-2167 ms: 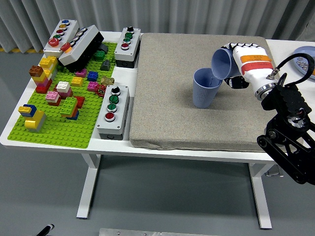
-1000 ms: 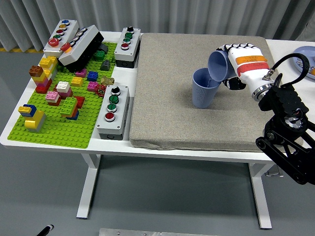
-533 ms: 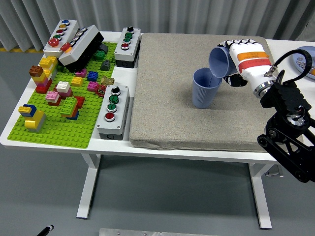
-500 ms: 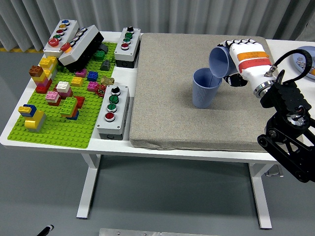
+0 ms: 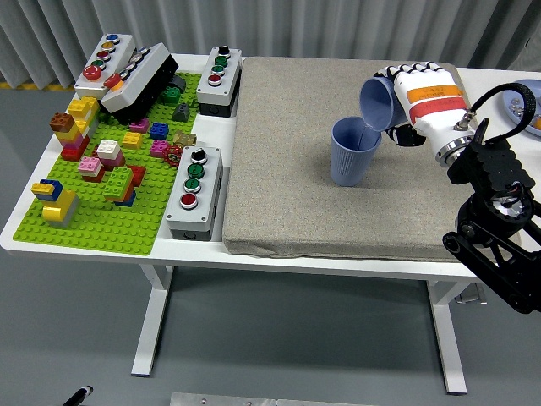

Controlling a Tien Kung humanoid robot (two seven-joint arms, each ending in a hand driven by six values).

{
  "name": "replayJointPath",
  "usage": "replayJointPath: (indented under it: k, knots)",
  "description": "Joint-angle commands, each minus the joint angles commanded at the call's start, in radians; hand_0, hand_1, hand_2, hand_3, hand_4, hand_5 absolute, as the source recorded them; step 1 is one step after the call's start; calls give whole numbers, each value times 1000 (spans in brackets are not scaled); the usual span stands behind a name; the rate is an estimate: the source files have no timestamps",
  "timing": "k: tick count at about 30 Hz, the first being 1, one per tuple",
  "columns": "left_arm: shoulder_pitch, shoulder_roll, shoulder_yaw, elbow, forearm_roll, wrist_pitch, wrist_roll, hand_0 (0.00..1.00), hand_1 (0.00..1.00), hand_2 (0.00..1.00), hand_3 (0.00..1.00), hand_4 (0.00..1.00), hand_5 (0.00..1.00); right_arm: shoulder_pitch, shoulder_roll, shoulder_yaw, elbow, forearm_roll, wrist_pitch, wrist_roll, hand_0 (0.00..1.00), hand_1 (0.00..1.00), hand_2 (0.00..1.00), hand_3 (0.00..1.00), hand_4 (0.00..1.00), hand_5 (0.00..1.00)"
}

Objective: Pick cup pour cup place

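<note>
- Spanning most of the frame, a white bench (image 5: 34, 222) carries everything, with a wide grey mat (image 5: 287, 161) over its centre and right.
- At left lies a green baseplate (image 5: 97, 216) crowded with coloured bricks (image 5: 101, 156), ringed by push-button boxes (image 5: 195, 191).
- The robot's right arm (image 5: 494, 228) reaches in from the right edge over the mat.
- Its right hand (image 5: 420, 106), fingers (image 5: 406, 71) wrapped around a tilted blue cup (image 5: 379, 101), holds it in the air, mouth angled down and left.
- The tilted cup's lip hangs just above the rim of an upright blue cup (image 5: 353, 150) standing on the mat.
- A pale plate (image 5: 526, 95) shows partly at the right edge.
</note>
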Motion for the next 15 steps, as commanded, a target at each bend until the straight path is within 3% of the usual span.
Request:
replayJointPath:
  k: [15]
  knots:
    - [-1,0,-1,0,1,-1,1,838,810,883,790,626,998,14,-11,-23,3,-17,-3,-10,838,680,553,643,750,69]
